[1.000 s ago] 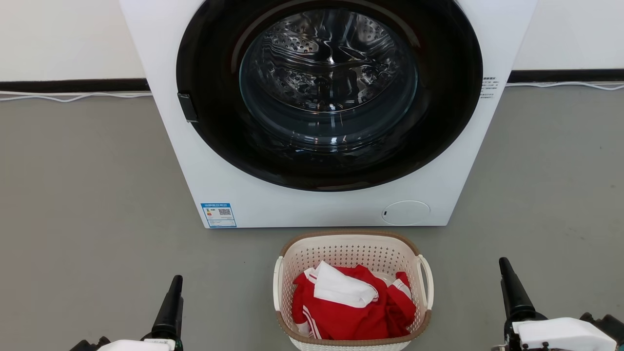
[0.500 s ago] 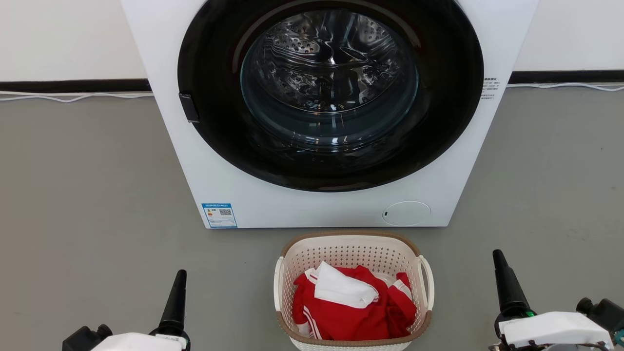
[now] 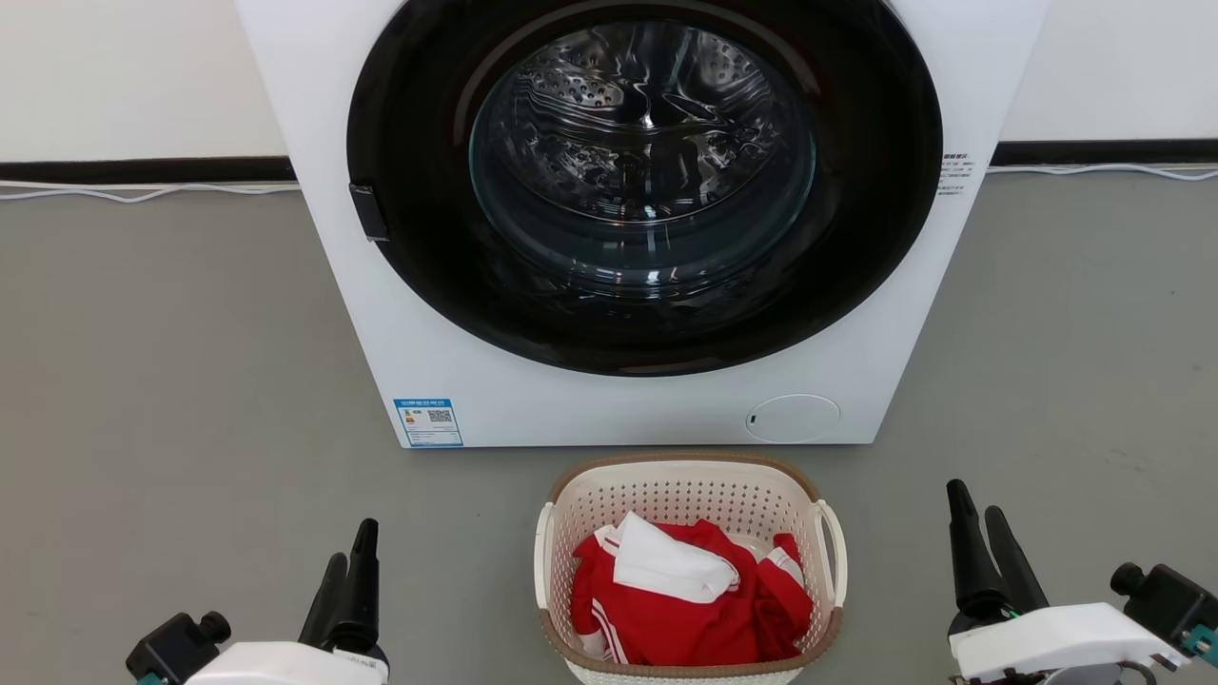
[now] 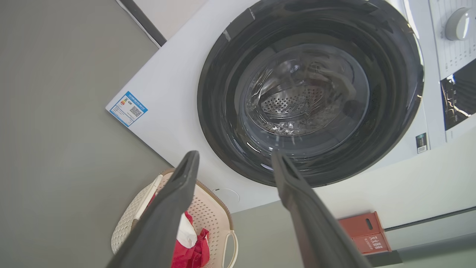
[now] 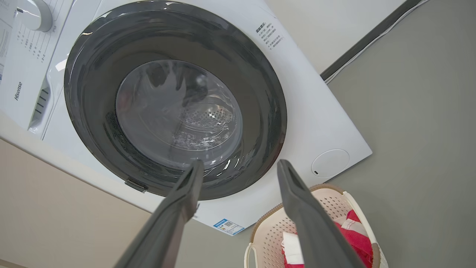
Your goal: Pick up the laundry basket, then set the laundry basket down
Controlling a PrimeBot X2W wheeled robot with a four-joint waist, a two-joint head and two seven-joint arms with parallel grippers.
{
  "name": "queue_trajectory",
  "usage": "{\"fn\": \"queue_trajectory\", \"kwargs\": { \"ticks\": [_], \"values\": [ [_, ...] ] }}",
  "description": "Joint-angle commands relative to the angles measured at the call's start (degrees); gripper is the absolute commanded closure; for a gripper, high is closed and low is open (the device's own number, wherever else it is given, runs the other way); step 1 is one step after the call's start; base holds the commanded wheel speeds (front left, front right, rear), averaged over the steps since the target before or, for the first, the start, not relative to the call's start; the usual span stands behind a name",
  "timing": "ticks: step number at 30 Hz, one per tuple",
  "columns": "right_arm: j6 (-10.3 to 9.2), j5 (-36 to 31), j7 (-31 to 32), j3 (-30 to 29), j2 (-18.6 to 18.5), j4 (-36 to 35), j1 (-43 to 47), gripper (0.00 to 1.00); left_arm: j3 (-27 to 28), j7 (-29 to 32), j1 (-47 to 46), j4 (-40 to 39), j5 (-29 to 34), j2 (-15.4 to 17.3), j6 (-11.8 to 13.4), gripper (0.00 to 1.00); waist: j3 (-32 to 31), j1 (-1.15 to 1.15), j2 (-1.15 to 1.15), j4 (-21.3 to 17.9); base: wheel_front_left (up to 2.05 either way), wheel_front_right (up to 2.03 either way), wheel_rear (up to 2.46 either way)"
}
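The left gripper has its two dark fingers standing apart with nothing between them. The right gripper is spread the same way and also holds nothing.

The laundry basket sits on the grey floor between the two grippers, to the right of the left one and to the left of the right one, touching neither. A stretch of bare floor lies open between each gripper and the basket's nearer side.

Ahead of both sets of fingertips stands the white washing machine, its round dark door facing the grippers. Its lower front edge is just beyond the basket's far rim, with only a thin strip of floor showing between them. Outward of each gripper the floor runs wide and bare back to the black skirting strip at the wall, where a white cable lies. In the left wrist view a red box stands by the wall beyond the machine.

The basket is cream-white and rounded-rectangular, and it stands upright. Its walls are pierced with rows of small holes, and a brown woven-look band runs round the rim. A white loop handle sits on each short side. Inside lies a crumpled red garment with white stripes and a white cloth on top, both below the rim.
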Motion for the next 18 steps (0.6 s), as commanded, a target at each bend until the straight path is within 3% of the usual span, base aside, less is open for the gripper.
{"fn": "queue_trajectory", "kwargs": {
  "ticks": [1, 18],
  "values": [
    [0.23, -2.45, -1.07, 0.86, -0.73, -2.01, -1.36, 0.0, 0.63, -0.73, -0.92, -1.95, 1.96, 0.47, 0.21, 0.0, -0.03, 0.0, 0.0, 0.02, 0.0, 0.0, 0.0],
    [0.29, -14.8, -3.73, 1.59, -1.06, -2.84, -1.31, 0.0, 0.28, -3.42, -0.61, -3.2, 11.56, 0.63, 0.1, 0.0, -0.21, 0.0, 0.0, 0.33, 0.0, 0.0, 0.0]
  ]
}}
